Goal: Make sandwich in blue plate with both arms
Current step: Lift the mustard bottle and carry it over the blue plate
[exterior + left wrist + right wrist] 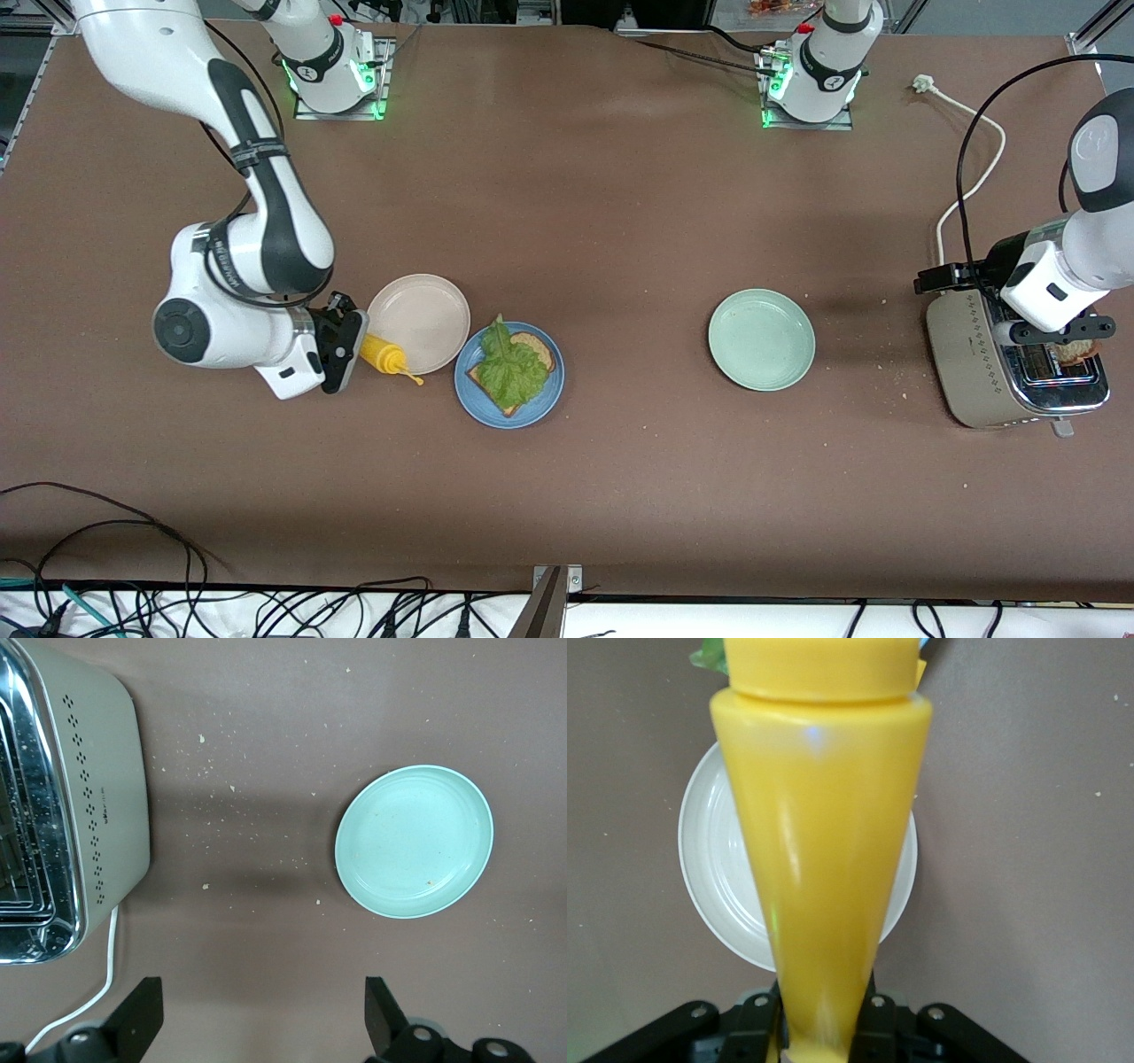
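Blue plate nearest camera holds bread topped with lettuce, right gripper clamped on mustard bottle over beige plate, probably to sauce it, while left gripper hangs wide above toaster for the next slice.

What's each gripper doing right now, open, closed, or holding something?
Left gripper: open, empty, over the toaster.
Right gripper: shut on the yellow bottle, beside the beige plate.
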